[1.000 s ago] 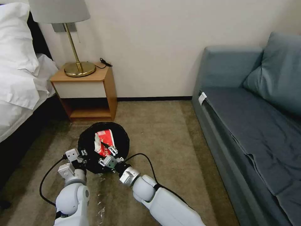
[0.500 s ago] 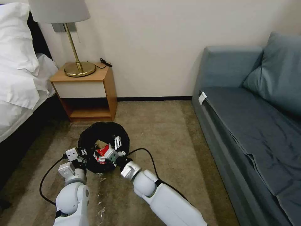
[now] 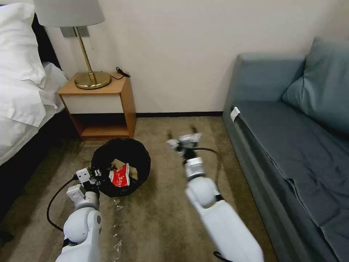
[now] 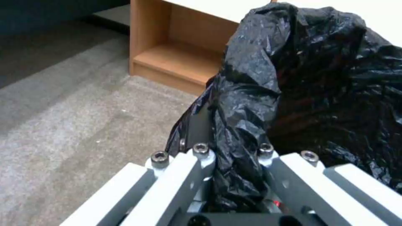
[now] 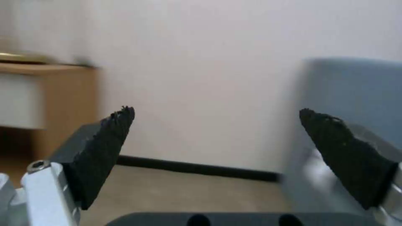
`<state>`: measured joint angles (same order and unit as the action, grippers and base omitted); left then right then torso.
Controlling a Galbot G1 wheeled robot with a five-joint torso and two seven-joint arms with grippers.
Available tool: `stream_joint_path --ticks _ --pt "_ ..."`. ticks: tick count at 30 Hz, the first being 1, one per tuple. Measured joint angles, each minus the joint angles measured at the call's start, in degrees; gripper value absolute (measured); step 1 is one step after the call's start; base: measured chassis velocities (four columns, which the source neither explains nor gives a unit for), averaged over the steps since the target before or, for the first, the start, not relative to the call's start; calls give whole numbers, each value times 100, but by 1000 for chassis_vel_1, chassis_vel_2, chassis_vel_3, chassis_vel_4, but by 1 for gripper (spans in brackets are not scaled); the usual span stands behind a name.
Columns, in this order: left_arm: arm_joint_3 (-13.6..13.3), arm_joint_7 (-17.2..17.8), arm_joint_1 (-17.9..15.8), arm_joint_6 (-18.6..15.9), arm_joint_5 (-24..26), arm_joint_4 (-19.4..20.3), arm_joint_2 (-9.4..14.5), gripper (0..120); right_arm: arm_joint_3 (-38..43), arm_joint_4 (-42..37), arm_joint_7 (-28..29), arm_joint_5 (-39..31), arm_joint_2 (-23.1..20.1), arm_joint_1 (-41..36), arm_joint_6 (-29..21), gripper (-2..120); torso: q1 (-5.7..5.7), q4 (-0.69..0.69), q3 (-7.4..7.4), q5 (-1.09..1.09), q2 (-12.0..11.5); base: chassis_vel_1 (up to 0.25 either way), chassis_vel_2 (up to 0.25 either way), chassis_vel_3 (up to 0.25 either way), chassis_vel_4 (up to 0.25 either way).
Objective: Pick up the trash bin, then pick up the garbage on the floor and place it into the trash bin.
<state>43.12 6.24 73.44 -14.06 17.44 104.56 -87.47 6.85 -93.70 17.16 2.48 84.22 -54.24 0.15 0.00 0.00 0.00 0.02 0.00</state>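
The trash bin (image 3: pixel 137 157), lined with a glossy black bag (image 4: pixel 335 78), sits on the carpet in front of the nightstand. My left gripper (image 3: pixel 95 175) is shut on its near rim, and the left wrist view shows the fingers (image 4: pixel 184 169) pinching the bag. A red-and-white wrapper (image 3: pixel 120 178) lies inside the bin, with a tan paper scrap (image 3: pixel 117 164) behind it. My right gripper (image 3: pixel 184 140) hovers open and holds nothing, to the right of the bin. Its black pads (image 5: pixel 110 138) stand wide apart. Small clear scraps (image 3: pixel 117 208) lie on the carpet near my left arm.
A wooden nightstand (image 3: pixel 105 109) with a brass lamp (image 3: pixel 91 78) stands against the wall behind the bin. The bed (image 3: pixel 21 91) is at the left and a blue-grey sofa (image 3: pixel 291 145) runs along the right. Open carpet lies between bin and sofa.
My right gripper let go of the red-and-white wrapper inside the bin, then swung up and out to the right. The wrapper now lies in the bin. The left gripper kept its hold.
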Motion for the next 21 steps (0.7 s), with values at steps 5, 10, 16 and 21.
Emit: stream_joint_path --ticks 5,10,16,21 --pt "3 68 -72 -11 209 -82 22 3 1116 -337 -46 -227 -29 -553 -1 100 0 -2 0 0 0 0 0 0 0" --pt "-11 80 -75 -16 259 -126 48 3 1543 -489 -272 -469 42 -1100 62 100 0 0 0 0 0 0 0 0 0" --pt "-12 65 -119 -56 356 -167 145 3 1586 -358 -583 -354 8 -1279 164 100 0 0 0 -1 0 0 0 0 0" --pt "2 250 -168 -186 678 -208 213 3 1583 -175 -602 -188 35 -1303 346 100 0 2 0 -2 0 0 0 0 0"
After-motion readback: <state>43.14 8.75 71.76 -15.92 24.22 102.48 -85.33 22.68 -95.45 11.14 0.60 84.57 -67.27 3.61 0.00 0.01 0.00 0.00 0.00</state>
